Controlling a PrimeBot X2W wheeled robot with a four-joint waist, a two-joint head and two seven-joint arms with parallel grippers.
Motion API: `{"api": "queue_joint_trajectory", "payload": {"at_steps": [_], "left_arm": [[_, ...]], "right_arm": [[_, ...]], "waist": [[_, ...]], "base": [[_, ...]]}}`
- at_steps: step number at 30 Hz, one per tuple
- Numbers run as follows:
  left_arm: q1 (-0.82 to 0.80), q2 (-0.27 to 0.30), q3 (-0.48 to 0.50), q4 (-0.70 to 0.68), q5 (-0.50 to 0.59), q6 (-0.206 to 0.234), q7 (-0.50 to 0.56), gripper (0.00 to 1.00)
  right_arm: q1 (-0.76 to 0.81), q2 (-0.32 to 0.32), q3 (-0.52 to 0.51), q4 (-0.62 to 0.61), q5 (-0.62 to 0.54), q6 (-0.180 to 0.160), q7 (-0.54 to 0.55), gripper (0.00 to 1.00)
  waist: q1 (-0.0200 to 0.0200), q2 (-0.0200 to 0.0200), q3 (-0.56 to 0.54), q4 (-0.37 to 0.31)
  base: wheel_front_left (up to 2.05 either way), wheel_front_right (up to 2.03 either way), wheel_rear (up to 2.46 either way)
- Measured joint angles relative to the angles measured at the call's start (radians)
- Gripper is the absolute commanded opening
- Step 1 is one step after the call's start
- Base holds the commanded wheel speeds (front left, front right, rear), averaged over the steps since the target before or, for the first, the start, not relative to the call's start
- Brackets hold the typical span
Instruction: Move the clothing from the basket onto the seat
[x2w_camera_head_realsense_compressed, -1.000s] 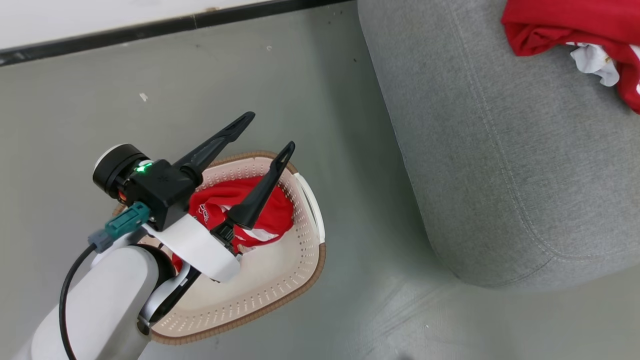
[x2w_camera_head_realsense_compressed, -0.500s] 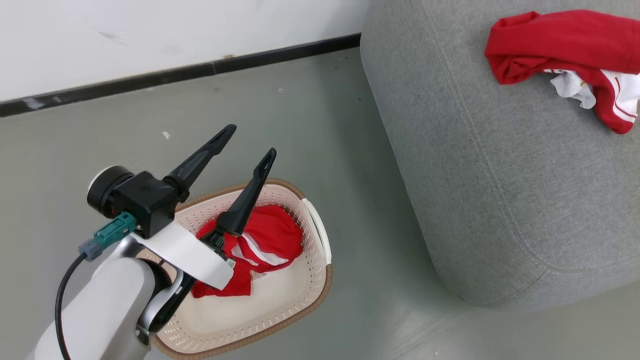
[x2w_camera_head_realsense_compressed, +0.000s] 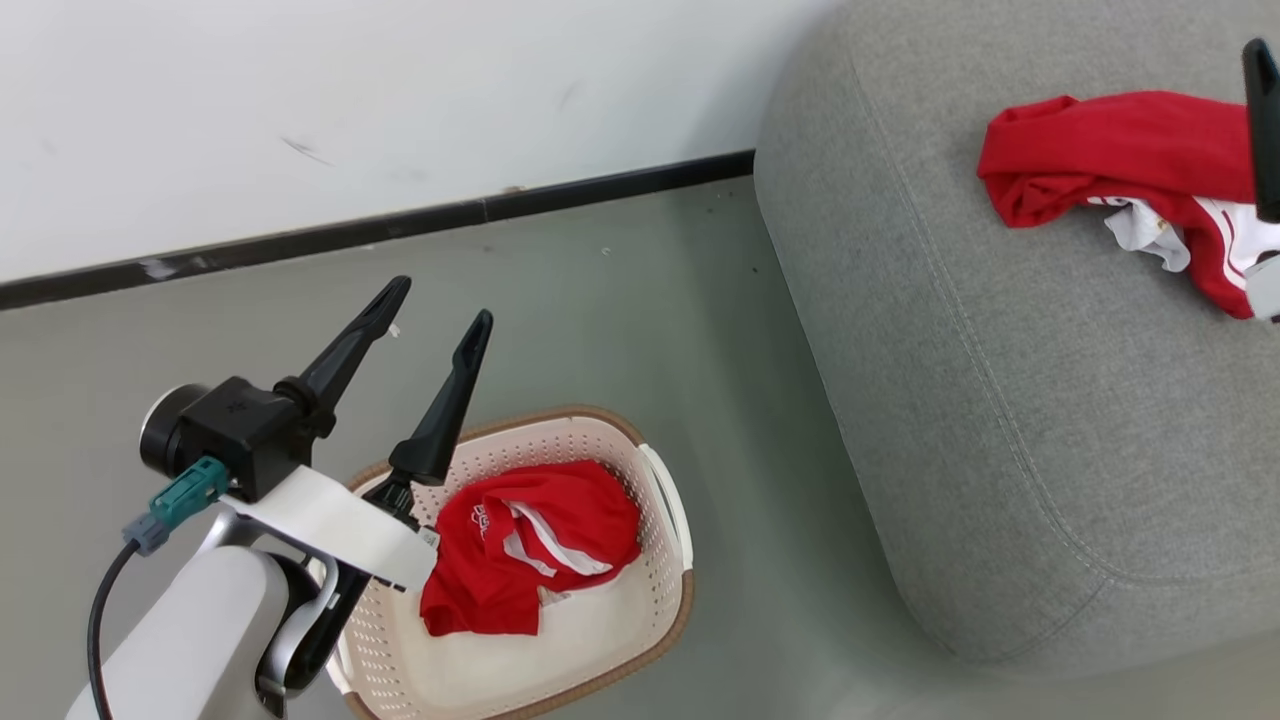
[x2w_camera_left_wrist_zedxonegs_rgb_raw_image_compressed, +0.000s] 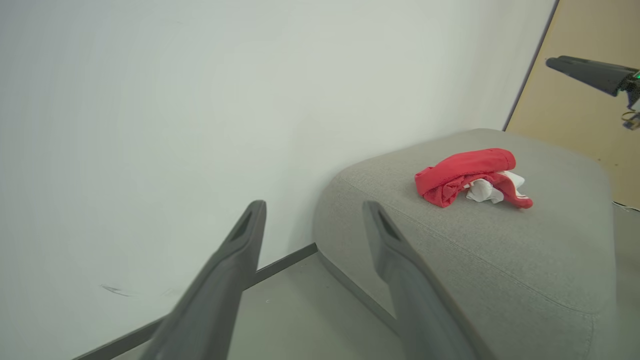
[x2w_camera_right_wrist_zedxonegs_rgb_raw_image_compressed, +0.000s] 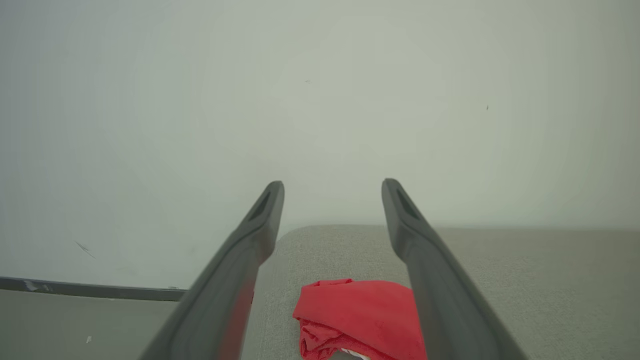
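- Now, one red garment (x2w_camera_head_realsense_compressed: 530, 545) lies in the basket (x2w_camera_head_realsense_compressed: 665, 570) on the floor, near left; a second garment (x2w_camera_head_realsense_compressed: 1110, 150) rests on the seat (x2w_camera_head_realsense_compressed: 1000, 420), far right.
- The left gripper (x2w_camera_head_realsense_compressed: 441, 302) hovers over the basket's far-left rim, jaws spread, empty.
- The right gripper (x2w_camera_right_wrist_zedxonegs_rgb_raw_image_compressed: 333, 186) hangs above the seat, jaws apart, empty.
- Risk: the left fingers land on the rim and the light basket tips or slides.
- Risk: a shallow pinch takes one fold and the cloth drops to the floor short of the seat.
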Motion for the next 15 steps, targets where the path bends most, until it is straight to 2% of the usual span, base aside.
{"api": "queue_joint_trajectory", "payload": {"at_steps": [15], "left_arm": [[0.097,-0.012,0.033,0.043,-0.042,0.038,-0.040,1.00]], "right_arm": [[0.122,0.056,0.009,-0.123,0.009,0.000,0.000,1.00]], "waist": [[0.0000,0.0000,-0.098,0.057]], "base": [[0.00,0.00,0.00]]}}
